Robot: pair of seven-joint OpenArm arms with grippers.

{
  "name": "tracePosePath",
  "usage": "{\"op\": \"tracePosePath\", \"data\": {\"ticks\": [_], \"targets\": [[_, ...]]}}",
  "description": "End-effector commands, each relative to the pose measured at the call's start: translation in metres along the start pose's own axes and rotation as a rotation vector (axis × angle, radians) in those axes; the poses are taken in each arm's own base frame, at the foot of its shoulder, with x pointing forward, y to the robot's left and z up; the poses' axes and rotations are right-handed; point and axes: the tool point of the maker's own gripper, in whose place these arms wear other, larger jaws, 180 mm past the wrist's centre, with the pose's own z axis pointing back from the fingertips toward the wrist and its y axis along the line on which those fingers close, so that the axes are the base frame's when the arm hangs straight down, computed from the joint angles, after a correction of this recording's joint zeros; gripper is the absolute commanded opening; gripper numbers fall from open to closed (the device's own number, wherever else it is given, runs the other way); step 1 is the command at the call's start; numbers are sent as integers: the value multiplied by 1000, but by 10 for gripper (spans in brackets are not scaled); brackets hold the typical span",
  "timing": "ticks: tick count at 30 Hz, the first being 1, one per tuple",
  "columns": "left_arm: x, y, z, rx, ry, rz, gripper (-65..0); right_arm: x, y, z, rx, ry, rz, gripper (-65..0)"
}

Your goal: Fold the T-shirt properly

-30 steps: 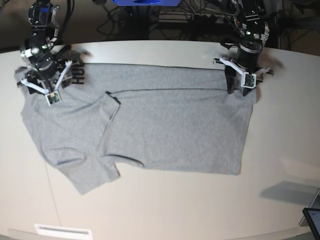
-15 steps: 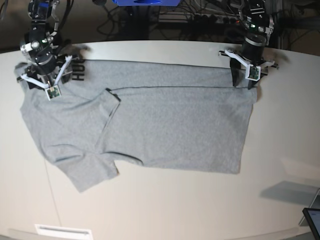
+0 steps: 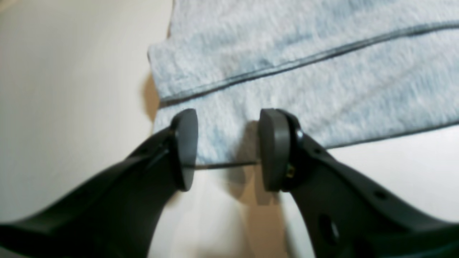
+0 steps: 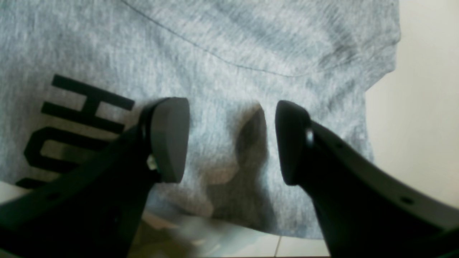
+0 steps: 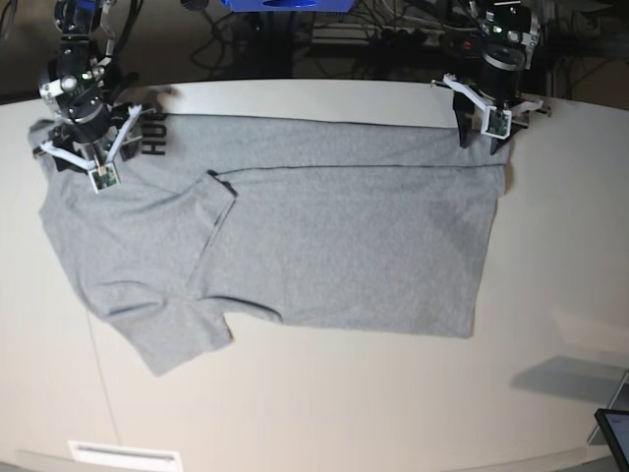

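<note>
The grey T-shirt (image 5: 324, 246) lies spread on the pale table (image 5: 324, 413), its far strip folded over and one sleeve (image 5: 167, 334) pointing to the front left. Black letters (image 4: 75, 118) show near its far left corner. My right gripper (image 5: 84, 157) hovers open over that lettered corner, with the cloth (image 4: 251, 53) beneath the gap and my right gripper (image 4: 229, 141) holding nothing. My left gripper (image 5: 488, 133) is open at the far right corner. In the left wrist view my left gripper (image 3: 227, 150) straddles the T-shirt's hem edge (image 3: 222, 139) without pinching it.
Cables and a blue object (image 5: 285, 5) crowd the space behind the table's far edge. A dark screen corner (image 5: 614, 433) sits at the front right. A white label (image 5: 123, 454) lies at the front left edge.
Both grippers have drawn back toward the table's far edge, still open. The T-shirt's far edge and lettering have shifted slightly backward with them.
</note>
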Motion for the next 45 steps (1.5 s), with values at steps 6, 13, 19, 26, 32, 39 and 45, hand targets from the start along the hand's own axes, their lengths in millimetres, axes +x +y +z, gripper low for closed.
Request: {"op": "tracePosePath", "data": {"ticks": [6,13,19,26,32,39,45], "targets": [[31,6,8,18,-72,-41,-380,-19,0,1,-3,84,27,-284],[64,8,-4,50,-154,-14,-380,-19,0,1,-1,84,28,-284],[72,9,-26,66,-95,28,-380,-20,1,1,0,87,27,-284],[48,7,-43,53,-29,51,-380,-20,1,1,0,87,27,-284],[9,1,-46,35,63,81,-380,-20,1,1,0,87,27,-284],[-8,5,-35,27,105,48,-380,-23,1,2,1,94,27,-284],[-20,3,-26,21,133,43,-380,-34,4,5,7,121,31,-284]]}}
